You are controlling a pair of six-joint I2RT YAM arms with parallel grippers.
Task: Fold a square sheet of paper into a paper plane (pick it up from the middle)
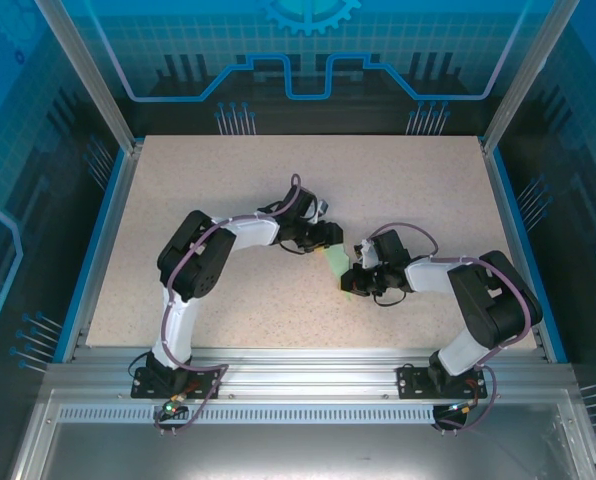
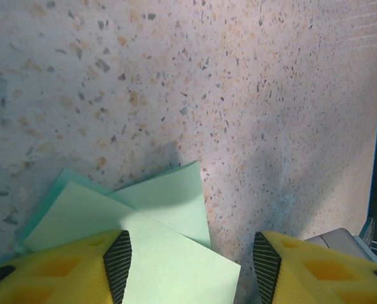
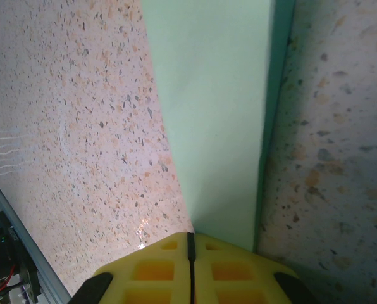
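At the middle of the speckled counter lies the sheet of paper, pale mint-green and partly folded.
The paper is plain and unmarked. In the left wrist view it shows overlapping flaps with a darker green edge peeking out on one side, and in the right wrist view it shows as a long tapering strip. The left fingers stand about half open over the sheet's far part, gripping nothing, with one finger overlapping the paper. The right fingers are pressed fully together at the strip's narrow end; I cannot tell whether they pinch the paper.
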